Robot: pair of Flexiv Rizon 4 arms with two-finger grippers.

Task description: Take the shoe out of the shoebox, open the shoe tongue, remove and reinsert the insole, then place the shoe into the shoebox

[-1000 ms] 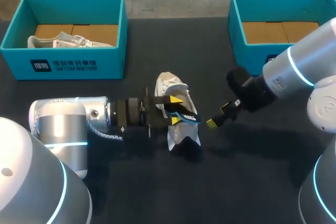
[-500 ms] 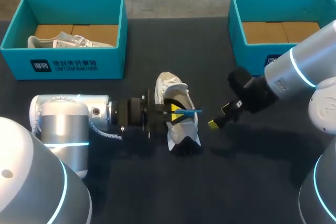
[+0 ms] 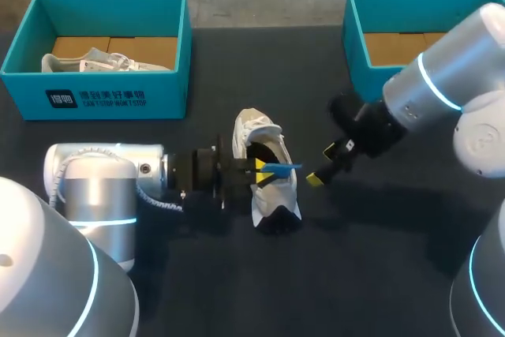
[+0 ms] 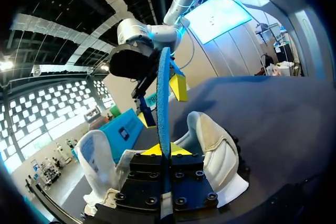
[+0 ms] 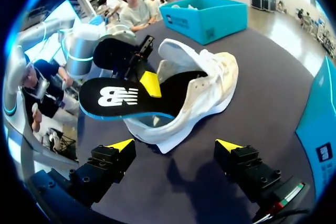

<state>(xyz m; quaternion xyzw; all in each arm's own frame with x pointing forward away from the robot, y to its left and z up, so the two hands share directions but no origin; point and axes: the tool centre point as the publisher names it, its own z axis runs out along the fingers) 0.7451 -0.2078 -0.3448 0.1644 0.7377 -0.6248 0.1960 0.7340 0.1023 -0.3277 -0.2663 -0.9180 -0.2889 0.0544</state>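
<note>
A white sneaker (image 3: pixel 275 201) lies on the dark table mid-scene, its tongue pulled back and its opening dark. A black insole with a blue rim (image 3: pixel 283 168) sticks out of that opening. My left gripper (image 3: pixel 260 170) is shut on the insole, pinching it between its yellow tips. In the left wrist view the insole (image 4: pixel 164 98) stands on edge between the fingers, with the sneaker (image 4: pixel 212 150) just beyond. My right gripper (image 3: pixel 322 165) is open beside the sneaker's right side, apart from it. From the right wrist view, the sneaker (image 5: pixel 207 90) and insole (image 5: pixel 118 98) lie ahead of the open right gripper (image 5: pixel 175 145).
A teal shoebox (image 3: pixel 102 96) at the back left holds a second white sneaker (image 3: pixel 95 61). Another teal shoebox (image 3: pixel 371 69) stands at the back right, behind my right arm. Dark tabletop lies bare in front of the sneaker.
My left gripper's fingers closed onto the insole, which turned from showing its logo face to standing on edge. The right gripper shifted slightly up and left, closer to the sneaker, staying open.
</note>
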